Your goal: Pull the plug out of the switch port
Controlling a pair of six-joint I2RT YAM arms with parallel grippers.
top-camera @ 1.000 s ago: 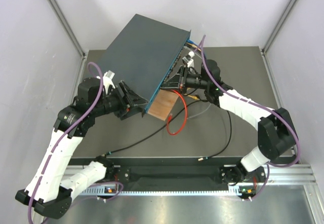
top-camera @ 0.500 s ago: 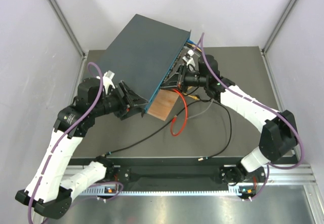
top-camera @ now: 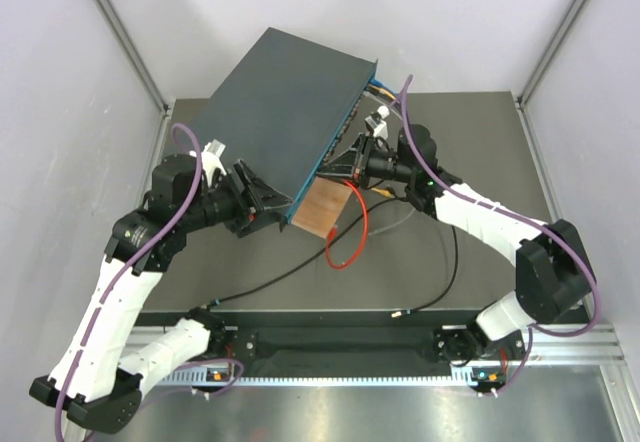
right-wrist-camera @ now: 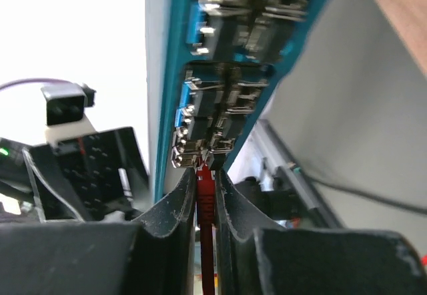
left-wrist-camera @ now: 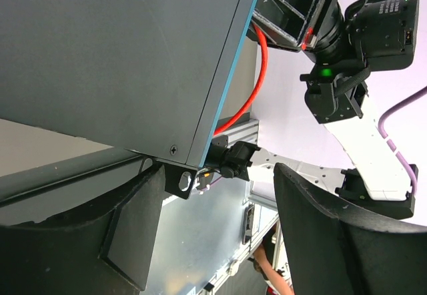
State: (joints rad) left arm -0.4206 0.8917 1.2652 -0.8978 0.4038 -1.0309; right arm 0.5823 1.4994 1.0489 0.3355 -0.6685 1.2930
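My right tool (right-wrist-camera: 205, 175) is nearly closed, its 2 fingers pinching the red plug (right-wrist-camera: 205, 191) just behind the tip. The tip sits at the mouth of a socket near the low end of the switch (top-camera: 285, 112), and I cannot tell whether the latch has let go. The switch is tilted up off the counter (top-camera: 480, 132) with its port face toward my right arm. Its lowest corner is at my left tool (left-wrist-camera: 217, 175), whose fingers stand wide apart around that corner's bracket, bracing more than clamping. To pull well, I would draw straight back along the socket's axis, in line with the red cable (top-camera: 358, 230), never sideways, and press the latch tab first if it is not down. The left arm should hold firm so the box does not follow the tug
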